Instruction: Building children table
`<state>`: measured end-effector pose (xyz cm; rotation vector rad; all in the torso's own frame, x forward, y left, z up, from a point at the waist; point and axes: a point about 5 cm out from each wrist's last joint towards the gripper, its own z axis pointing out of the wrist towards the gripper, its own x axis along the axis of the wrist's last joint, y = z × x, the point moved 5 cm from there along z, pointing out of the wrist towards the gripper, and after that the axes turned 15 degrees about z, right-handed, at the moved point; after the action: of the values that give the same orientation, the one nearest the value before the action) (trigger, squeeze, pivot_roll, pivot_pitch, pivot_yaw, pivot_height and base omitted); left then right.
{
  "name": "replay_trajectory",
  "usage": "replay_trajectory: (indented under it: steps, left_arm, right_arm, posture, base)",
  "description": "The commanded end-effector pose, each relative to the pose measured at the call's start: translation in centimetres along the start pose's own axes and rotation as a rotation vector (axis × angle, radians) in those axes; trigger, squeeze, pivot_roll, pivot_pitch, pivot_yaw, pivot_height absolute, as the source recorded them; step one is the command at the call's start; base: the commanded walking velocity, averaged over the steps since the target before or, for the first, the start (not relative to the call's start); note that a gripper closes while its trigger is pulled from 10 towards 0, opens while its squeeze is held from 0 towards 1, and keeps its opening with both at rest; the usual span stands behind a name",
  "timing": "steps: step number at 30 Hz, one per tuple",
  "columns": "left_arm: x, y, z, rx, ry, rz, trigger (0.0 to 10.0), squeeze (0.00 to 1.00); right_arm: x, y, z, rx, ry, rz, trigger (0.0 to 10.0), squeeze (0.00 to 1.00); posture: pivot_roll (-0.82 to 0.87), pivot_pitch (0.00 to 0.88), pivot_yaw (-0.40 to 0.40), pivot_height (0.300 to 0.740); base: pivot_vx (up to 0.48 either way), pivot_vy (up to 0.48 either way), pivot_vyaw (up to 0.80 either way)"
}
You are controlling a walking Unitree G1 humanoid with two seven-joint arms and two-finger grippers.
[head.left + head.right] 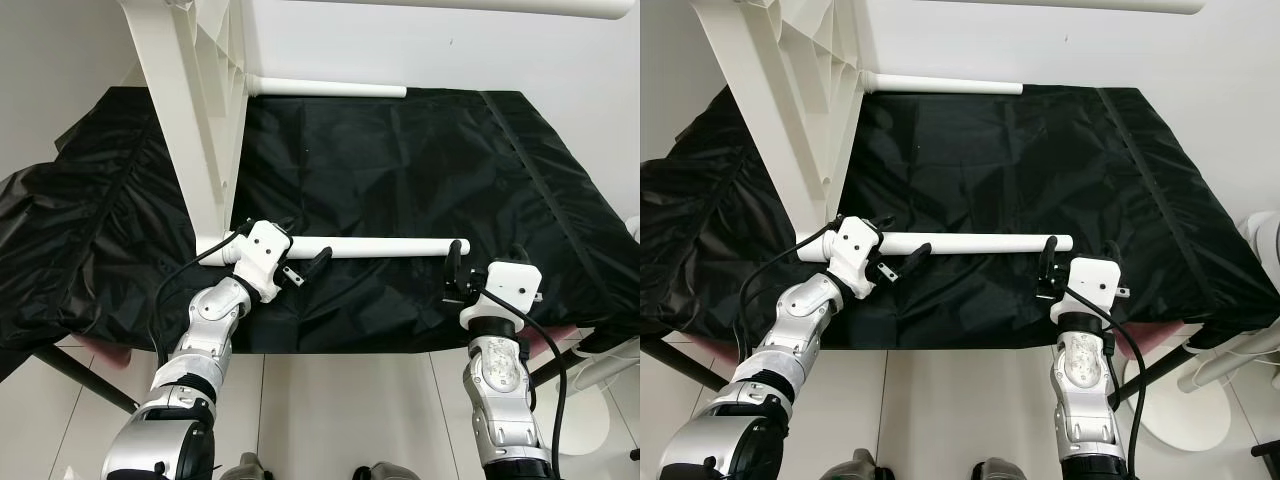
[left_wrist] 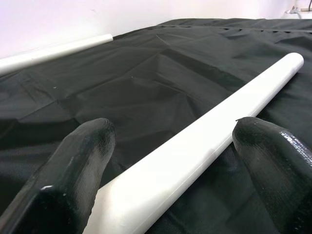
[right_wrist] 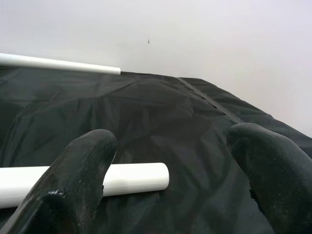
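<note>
Left eye view: a surface draped in a black sheet (image 1: 400, 180) is seen from above. A white table frame (image 1: 190, 120) stands tilted at the far left, and two white legs are attached to it. The far leg (image 1: 325, 88) runs rightward along the sheet's far edge by the white wall (image 1: 500, 50). The near leg (image 1: 380, 247) lies across the near part of the sheet, pointing right. The left gripper (image 1: 305, 268) is placed at the near leg close to the frame, its fingers spread about the leg. The right gripper (image 1: 456, 270) is held just near of the leg's free right end.

Right eye view: the same arrangement is shown, with a tiled floor (image 1: 940, 400) visible below the sheet's near edge.

Left wrist view: the near leg is seen running between the two black fingers (image 2: 73, 170) of the left gripper, which are apart on either side of it; whether they touch it cannot be told. The far leg is visible along the wall beyond.

Right wrist view: the right gripper's fingers (image 3: 83, 165) are shown apart with nothing between them. The rounded free end of the near leg lies on the sheet just beyond one finger.
</note>
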<state>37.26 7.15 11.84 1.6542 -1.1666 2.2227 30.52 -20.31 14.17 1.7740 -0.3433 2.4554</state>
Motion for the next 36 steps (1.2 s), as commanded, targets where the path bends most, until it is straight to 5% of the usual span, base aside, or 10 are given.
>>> replay_trajectory:
  steps: [1, 19, 36]
  left_arm:
    - [-0.8, -3.1, -0.52, 0.298, -0.086, 0.01, 10.0, 0.0]
    - [-0.86, -3.19, -0.38, 0.292, -0.095, 0.018, 10.0, 0.0]
    - [-0.96, -3.24, -0.31, 0.296, -0.105, 0.017, 10.0, 0.0]
  right_arm:
    - [-0.23, -0.28, -0.06, 0.015, -0.005, -0.003, 10.0, 0.0]
    - [-0.48, -0.42, -0.14, 0.015, -0.012, 0.0, 10.0, 0.0]
    - [-0.6, -0.39, -0.14, 0.014, -0.017, 0.0, 10.0, 0.0]
  posture:
    - [0.01, 0.0, 0.001, 0.74]
    - [0.01, 0.0, 0.007, 0.74]
    - [0.01, 0.0, 0.006, 0.74]
  base:
    - [0.0, 0.0, 0.0]
    - [0.0, 0.0, 0.0]
    - [0.0, -0.34, 0.0]
